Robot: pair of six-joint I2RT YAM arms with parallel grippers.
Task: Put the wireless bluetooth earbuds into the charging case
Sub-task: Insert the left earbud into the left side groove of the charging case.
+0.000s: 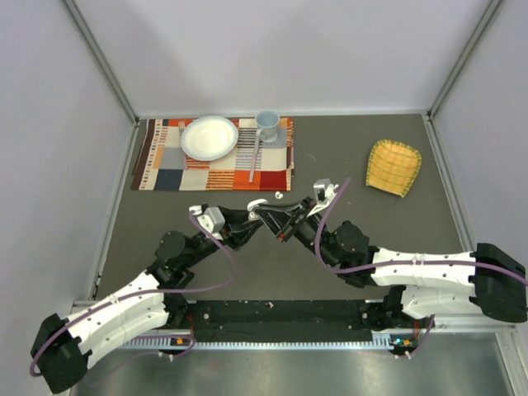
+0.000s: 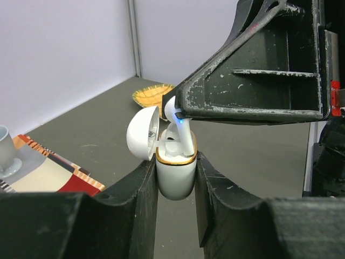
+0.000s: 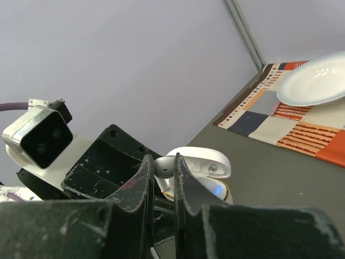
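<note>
At the middle of the tabletop (image 1: 268, 268), nearer the front edge than the rear, we find both arms meeting tip to tip.

1. Left gripper (image 2: 175, 170): we see its two fingers closed on the lower body of the charging case (image 2: 175, 183), one finger against each side. The case stands upright and is lifted clear of the tabletop. Its lid (image 2: 142, 133) is hinged open and leans away to the left in the left wrist view. A gold-coloured band runs round the open rim.

2. Right gripper (image 3: 163, 162): we see its fingers pinched together on one white earbud (image 2: 185, 137), with almost no gap between them. The earbud sits directly over the open case, stem pointing down into the opening and bud end held between the finger tips. A small blue light glows at the point of contact. We cannot tell whether the stem is fully seated.

3. Surroundings: a patterned placemat (image 1: 165, 169) lies towards the rear left corner and carries a white plate (image 1: 209, 137), a pale cup (image 1: 266, 124) and a knife (image 1: 254, 157). A yellow woven dish (image 1: 393, 167) rests towards the rear right corner, well apart from both grippers. A tiny white piece (image 1: 279, 195) lies on the tabletop just in front of the placemat's front edge; it is too small for us to identify.
</note>
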